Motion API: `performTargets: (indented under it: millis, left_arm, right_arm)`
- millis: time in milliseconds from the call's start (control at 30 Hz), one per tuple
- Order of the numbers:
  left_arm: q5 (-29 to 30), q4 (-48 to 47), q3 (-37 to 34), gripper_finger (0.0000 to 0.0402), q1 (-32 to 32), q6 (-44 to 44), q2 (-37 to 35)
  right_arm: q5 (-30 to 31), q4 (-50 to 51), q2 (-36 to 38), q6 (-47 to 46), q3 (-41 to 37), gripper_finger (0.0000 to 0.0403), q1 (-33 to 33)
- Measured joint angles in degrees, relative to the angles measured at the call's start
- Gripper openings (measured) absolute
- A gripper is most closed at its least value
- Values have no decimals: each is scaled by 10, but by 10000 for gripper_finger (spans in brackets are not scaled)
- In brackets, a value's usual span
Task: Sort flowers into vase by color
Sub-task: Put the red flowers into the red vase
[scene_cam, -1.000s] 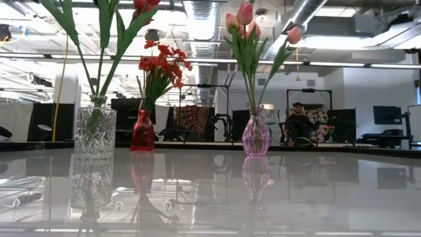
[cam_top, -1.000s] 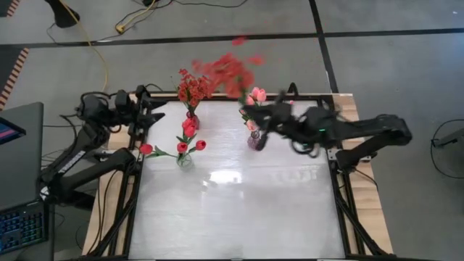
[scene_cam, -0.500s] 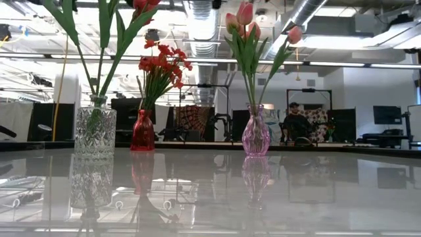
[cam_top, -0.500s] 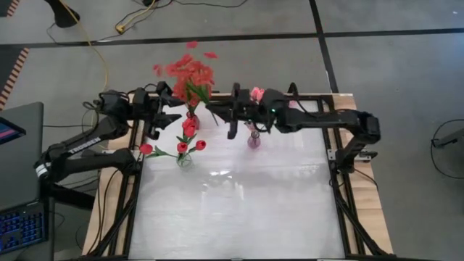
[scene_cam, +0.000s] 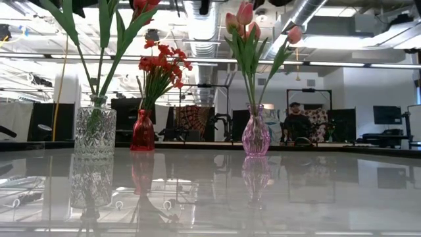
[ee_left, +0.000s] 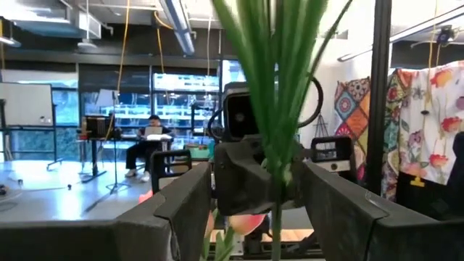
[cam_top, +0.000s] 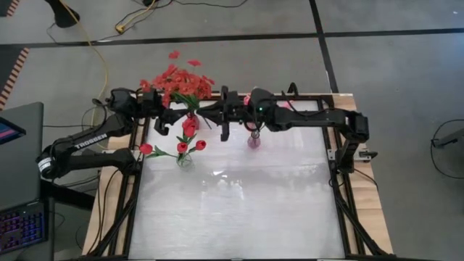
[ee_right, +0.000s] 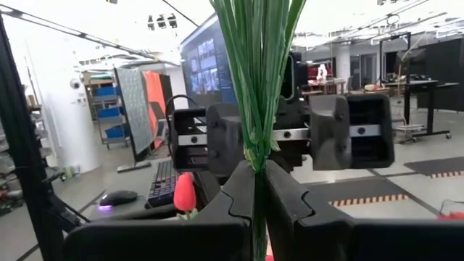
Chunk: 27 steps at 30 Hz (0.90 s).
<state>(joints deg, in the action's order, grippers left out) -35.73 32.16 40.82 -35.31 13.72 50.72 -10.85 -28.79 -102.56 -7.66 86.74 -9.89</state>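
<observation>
"TROSSEN" on left arm (cam_top: 90, 137); right end effector (ee_right: 255, 190) pinching red spray (cam_top: 177, 78) stems.

Looks like an open-plan robotics lab / workshop floor. Exposed ducts (scene_cam: 205, 26) and pipes are running across the ceiling, with strip lights glowing. A person (scene_cam: 297, 122) is sitting at a workstation around 1 o'clock past the table (scene_cam: 210, 191). A whiteboard (ee_left: 27, 105) is standing on the bare concrete floor (cam_top: 217, 18), cables (cam_top: 87, 36) are trailing at 11 o'clock, and a laptop (cam_top: 18, 188) is sitting at 9 o'clock.
</observation>
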Motion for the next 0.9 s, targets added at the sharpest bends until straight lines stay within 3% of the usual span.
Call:
performTargets:
  millis: [200, 400, 633, 900]
  left_arm:
    - [-16, 23, 0, 199, 4, 3, 0]
    - [26, 23, 0, 199, 21, -19, 10]
    - [25, 61, 0, 199, 49, -12, 48]
    - [20, 87, 0, 199, 52, -10, 44]
  right_arm:
    - [0, 14, 0, 0, 0, 40, 0]
    - [2, 18, 0, 2, 0, 40, 0]
    - [4, 21, 0, 2, 0, 40, 0]
    - [4, 27, 0, 4, 0, 40, 0]
